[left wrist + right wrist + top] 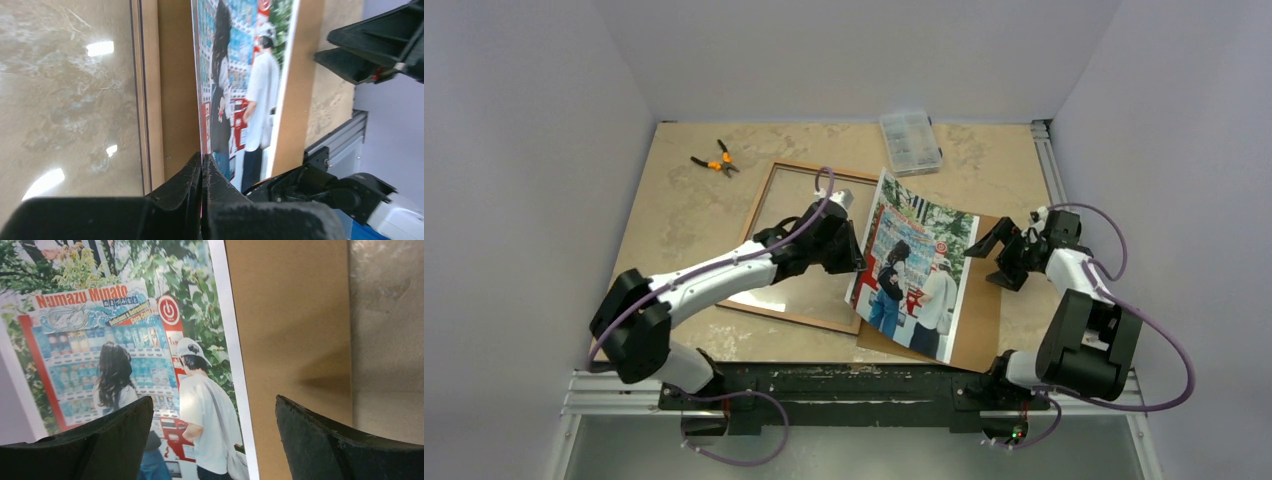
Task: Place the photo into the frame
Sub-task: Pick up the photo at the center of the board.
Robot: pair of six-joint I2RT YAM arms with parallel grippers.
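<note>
Top external view: left gripper [201,165] pinches the left edge of the glossy vending-machine photo [914,265], tilted up over a plain brown board [984,310] near the worktop's near edge. The thin wood-brown rectangular frame [759,205] lies beside it, not yet filled; right gripper [994,258] stands open.

The left arm [714,275] and the right arm [1079,275] are built alike, with smooth white shells along the links and bulky black housings at the joints. A thin purple cable [1169,350] runs in loose loops outside each arm, back from the fingers. The fingers [115,435] are matte black, thick and wedge-shaped, narrowing to blunt tips, with a slightly rough surface.
</note>
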